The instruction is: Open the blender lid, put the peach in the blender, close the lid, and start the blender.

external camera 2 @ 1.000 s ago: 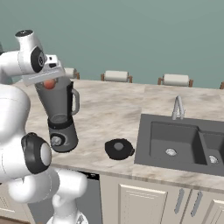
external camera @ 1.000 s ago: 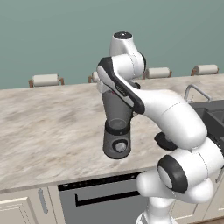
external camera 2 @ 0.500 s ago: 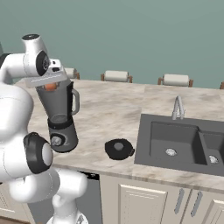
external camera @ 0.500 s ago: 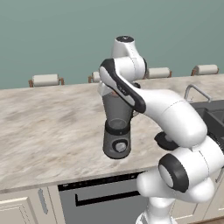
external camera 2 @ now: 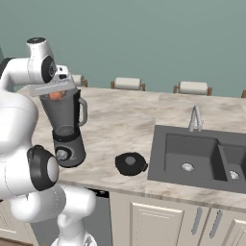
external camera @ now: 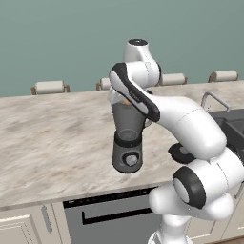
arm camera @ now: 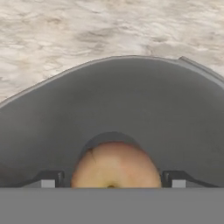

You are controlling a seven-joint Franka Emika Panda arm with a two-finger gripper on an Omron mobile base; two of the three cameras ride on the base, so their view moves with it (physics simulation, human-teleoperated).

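The blender (external camera 2: 67, 129) stands lidless on the counter, its grey base and dial (external camera: 127, 159) facing front. My gripper (arm camera: 111, 180) hangs straight down over the jar's mouth (external camera 2: 54, 89). The orange-red peach (arm camera: 114, 166) lies between the two fingertips (arm camera: 47, 179), inside the smoky jar's top (external camera 2: 56, 95). A thin gap shows beside the left fingertip, so the gripper is open around the fruit. The blender lid (external camera 2: 130, 163), a dark disc with a small knob, lies flat on the counter to the right of the blender. It is partly hidden behind my arm in the left base view (external camera: 180, 152).
A dark sink (external camera 2: 192, 153) with a faucet (external camera 2: 194, 117) sits to the right of the lid. Chair backs (external camera 2: 127, 84) line the counter's far side. The counter's front edge (external camera: 71, 198) runs just in front of the blender base.
The fingers have spread wider around the peach over the jar's mouth. The arm's upper joints have shifted slightly to the right. Blender and lid have not moved.
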